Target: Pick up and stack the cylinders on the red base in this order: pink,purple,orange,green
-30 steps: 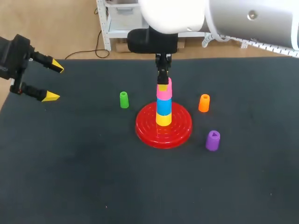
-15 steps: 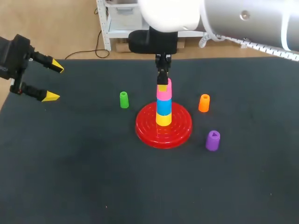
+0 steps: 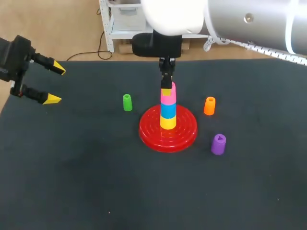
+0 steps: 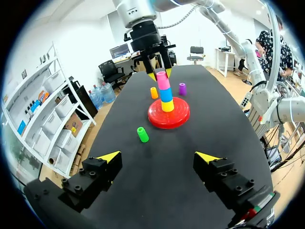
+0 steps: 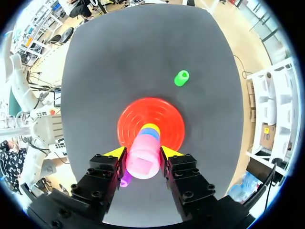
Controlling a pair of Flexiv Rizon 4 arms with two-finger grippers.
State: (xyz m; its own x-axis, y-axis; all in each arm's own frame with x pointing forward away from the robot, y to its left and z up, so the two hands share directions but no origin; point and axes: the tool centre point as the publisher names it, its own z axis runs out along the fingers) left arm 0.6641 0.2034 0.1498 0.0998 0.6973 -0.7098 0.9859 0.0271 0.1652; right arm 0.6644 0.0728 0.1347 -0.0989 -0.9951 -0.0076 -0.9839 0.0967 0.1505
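Dark surface (image 3: pixel 86 182) is carrying the red base (image 3: pixel 184 134) around the middle, with a yellow cylinder (image 3: pixel 168 122) and a blue cylinder (image 3: pixel 168 109) stacked on it. The pink cylinder (image 3: pixel 168 93) is sitting on top, and the right jaws are clamping it from both sides. The green cylinder (image 3: pixel 127 102) is standing left of the base, the orange cylinder (image 3: pixel 209 106) and purple cylinder (image 3: pixel 218 144) are standing right of it, and the left jaws are hanging spread wide by the left edge, gripping nothing.

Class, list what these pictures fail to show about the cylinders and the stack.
- Right wrist view: orange cylinder hidden behind the right hand; purple cylinder mostly covered by its finger.
- Head view: top of the pink cylinder hidden by that hand.
- Every view: centre of the red base covered by the stack.
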